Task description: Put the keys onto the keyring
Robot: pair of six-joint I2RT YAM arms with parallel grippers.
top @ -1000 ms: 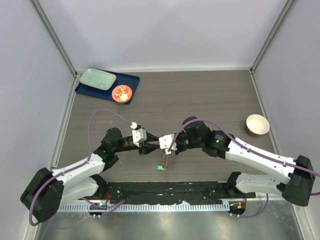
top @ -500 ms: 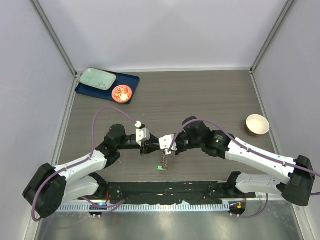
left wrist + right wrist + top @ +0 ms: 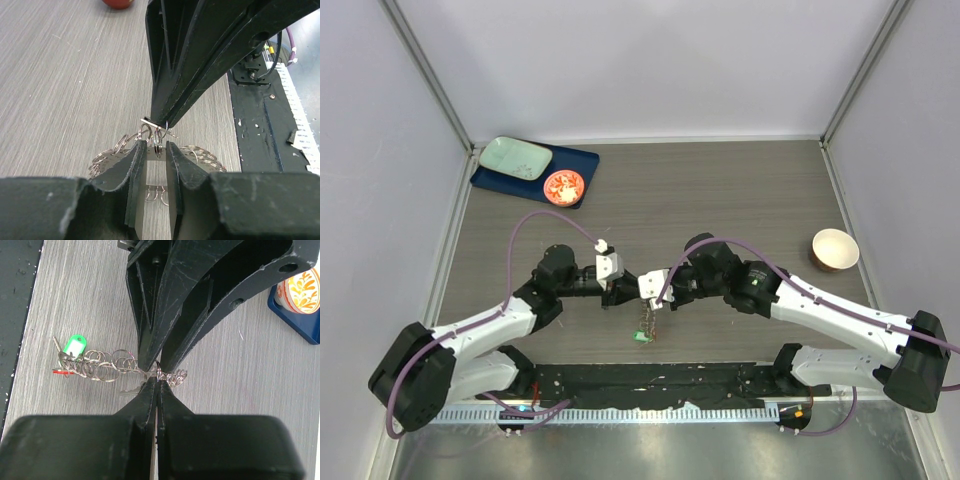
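Keyring (image 3: 107, 365) inside right tool (image 3: 156, 381)

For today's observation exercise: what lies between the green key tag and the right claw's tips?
A string of small linked silver rings joins the green tag to the right claw; the right wrist view shows it.

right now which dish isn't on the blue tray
The cream bowl, alone at far right; the mint plate and orange-red dish sit on the tray.
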